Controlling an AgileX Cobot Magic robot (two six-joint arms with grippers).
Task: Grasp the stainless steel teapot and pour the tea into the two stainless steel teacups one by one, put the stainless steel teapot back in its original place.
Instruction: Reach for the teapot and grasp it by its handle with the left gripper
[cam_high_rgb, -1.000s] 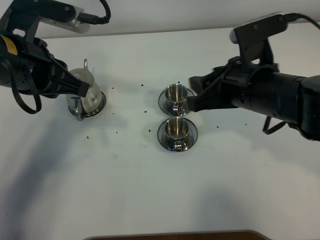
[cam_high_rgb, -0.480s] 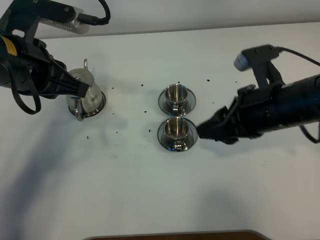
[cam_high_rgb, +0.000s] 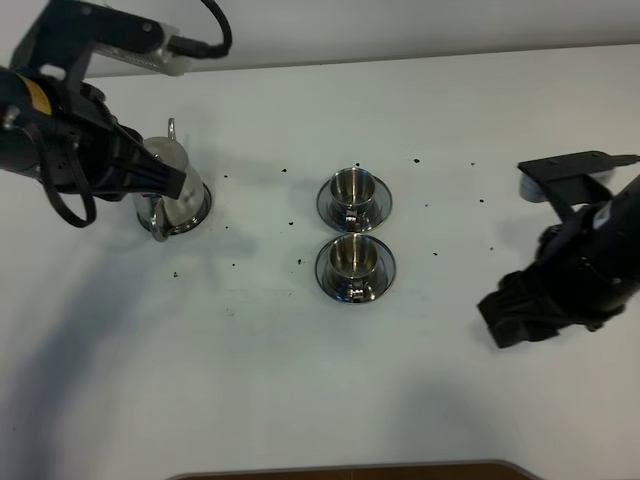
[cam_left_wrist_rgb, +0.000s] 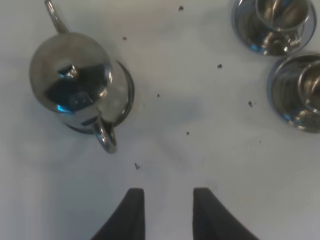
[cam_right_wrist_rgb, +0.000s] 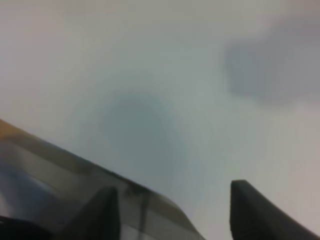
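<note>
While its jaws stand a little apart with nothing between them, the left gripper (cam_left_wrist_rgb: 165, 212) hangs empty over the white tabletop (cam_left_wrist_rgb: 200, 150). Just ahead of it lies the shiny, rounded stainless steel teapot (cam_left_wrist_rgb: 70, 75), upright with its knobbed lid on. Its loop handle is turned towards the gripper, near it but not touching, and its thin curved spout points away. The teapot sits on a flat round steel disc (cam_left_wrist_rgb: 128, 95), whose rim shows beside its base. From the high camera the left gripper (cam_high_rgb: 150, 178) overlaps the teapot (cam_high_rgb: 182, 198).

Well off to the side stand two small steel teacups (cam_high_rgb: 353, 188), one just beside the other, each on its own round steel saucer (cam_high_rgb: 386, 262). What the cups contain cannot be made out. Dark specks (cam_high_rgb: 300, 262) dot the tabletop between teapot and cups.

The right gripper (cam_high_rgb: 500, 322) hangs well apart from the cups, over bare table, its jaws spread wide and empty in its wrist view (cam_right_wrist_rgb: 175, 215).
</note>
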